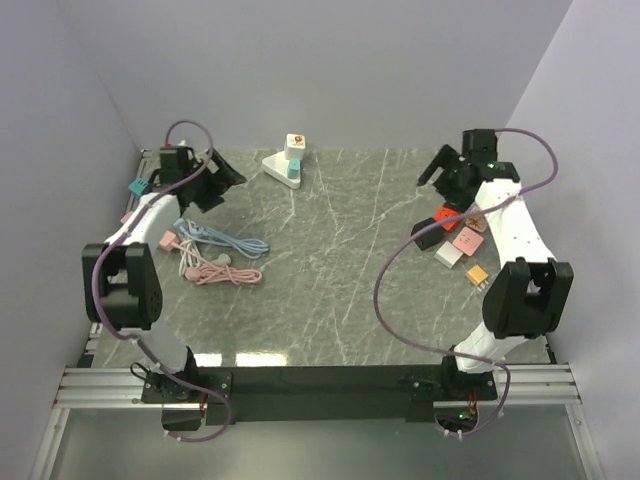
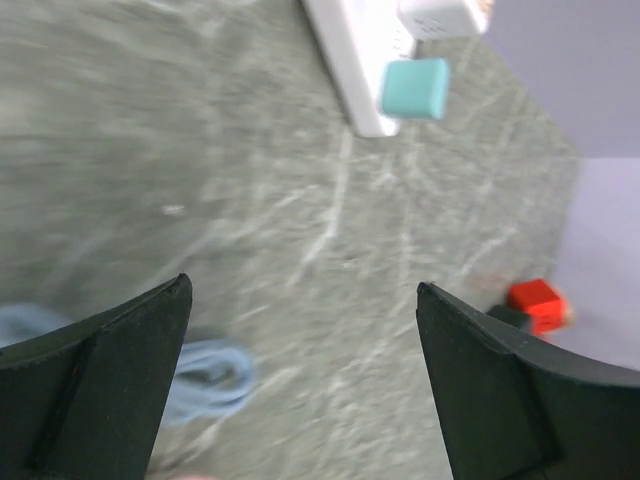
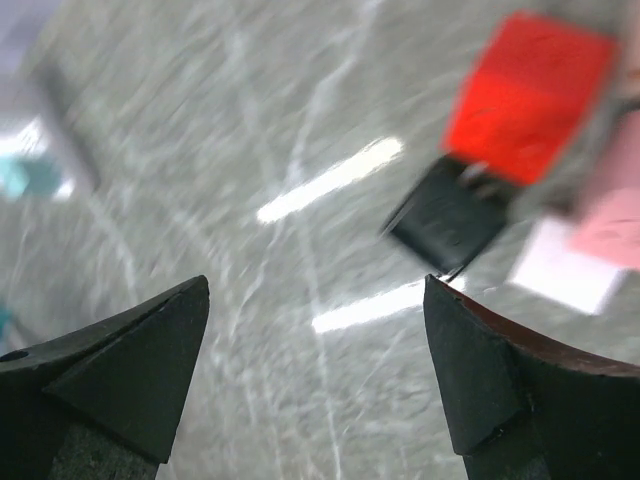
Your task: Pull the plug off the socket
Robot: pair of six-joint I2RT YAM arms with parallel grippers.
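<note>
A white triangular socket [image 1: 275, 166] stands at the back middle of the table. A teal plug [image 1: 293, 172] is stuck in its top and a white plug [image 1: 295, 145] with a coloured sticker stands on its top. In the left wrist view the socket [image 2: 345, 50] is far ahead, with the teal plug [image 2: 414, 88] and the white plug [image 2: 440, 18] on it. My left gripper [image 1: 222, 188] [image 2: 303, 285] is open and holds nothing, well left of the socket. My right gripper [image 1: 438, 180] [image 3: 316, 281] is open and holds nothing, far right of the socket.
Blue cable [image 1: 222, 239] [image 2: 205, 375] and pink cable [image 1: 215, 273] lie coiled at the left. Loose adapters lie at the right: red [image 1: 447, 217] [image 3: 530, 95], black [image 3: 450, 215], pink [image 1: 467, 240], white [image 1: 449, 254], orange [image 1: 477, 274]. Another teal block [image 1: 138, 186] sits by the left wall.
</note>
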